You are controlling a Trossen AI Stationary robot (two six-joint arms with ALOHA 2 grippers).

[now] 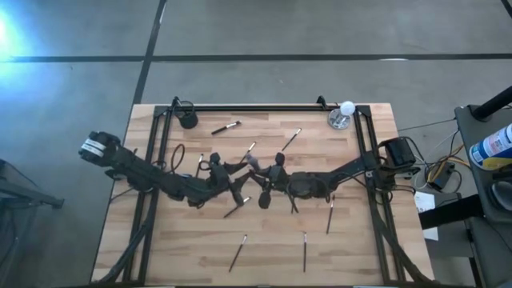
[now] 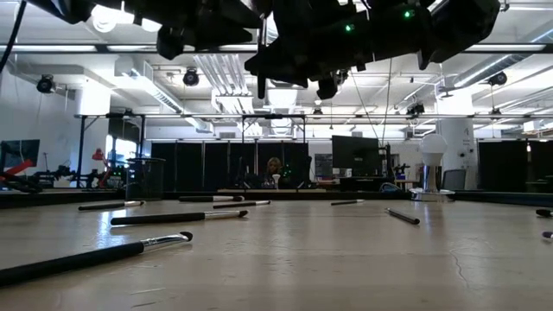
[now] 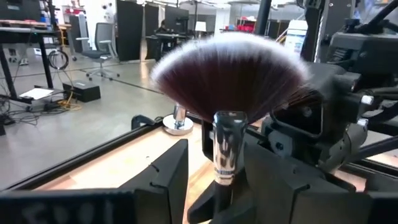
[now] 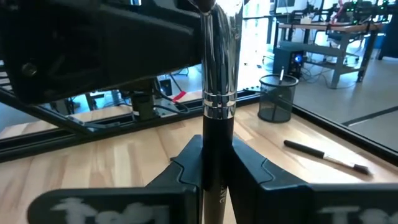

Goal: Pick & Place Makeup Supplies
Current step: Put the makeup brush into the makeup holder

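Now | fan brush [image 3: 230, 93] upright, head up | right tool clamps it, left tool [image 3: 214, 180] part open around it

Brushes [image 1: 237, 253] scattered around both arms

The fan brush [image 3: 231, 81] has soft dark bristles and a glossy metal ferrule; the table [image 1: 264, 240] is pale, smooth wood.

Partly readable text on the gripper fingers.
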